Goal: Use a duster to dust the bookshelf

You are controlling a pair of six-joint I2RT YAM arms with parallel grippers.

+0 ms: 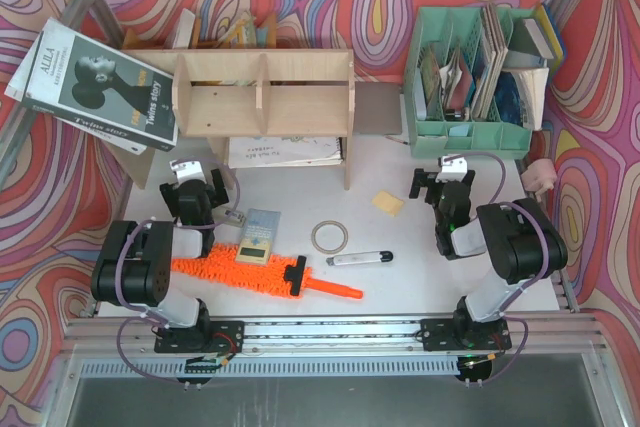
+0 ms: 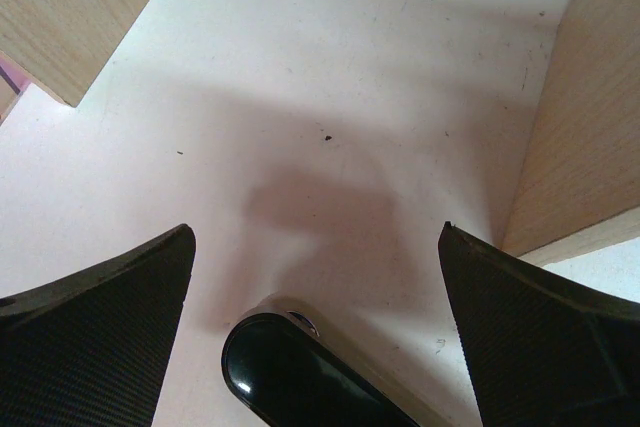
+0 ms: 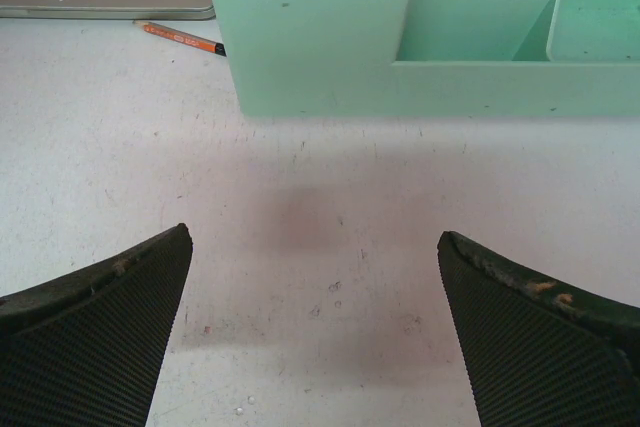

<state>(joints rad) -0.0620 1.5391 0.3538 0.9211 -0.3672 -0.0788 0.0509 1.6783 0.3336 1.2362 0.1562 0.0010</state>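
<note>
The plywood bookshelf [image 1: 265, 97] stands at the back left of the white table, and its side legs show in the left wrist view [image 2: 585, 137]. The orange fluffy duster [image 1: 235, 272] lies flat near the front. Its black collar [image 1: 296, 277] and slim handle [image 1: 338, 290] point right. My left gripper [image 1: 197, 179] is open and empty in front of the shelf and behind the duster's head; in its wrist view [image 2: 315, 232] a glossy black, silver-edged object [image 2: 300, 377] lies low between the fingers. My right gripper [image 1: 441, 179] is open and empty over bare table [image 3: 315, 232].
A mint-green file organiser [image 1: 475, 77] with papers stands at the back right [image 3: 320, 47], with an orange pencil [image 3: 185, 39] beside it. A wooden ring [image 1: 329, 237], a silver-black pen tool [image 1: 360, 259], a yellow scrap [image 1: 388, 203] and a calculator lie mid-table. A book [image 1: 95, 82] leans at the left.
</note>
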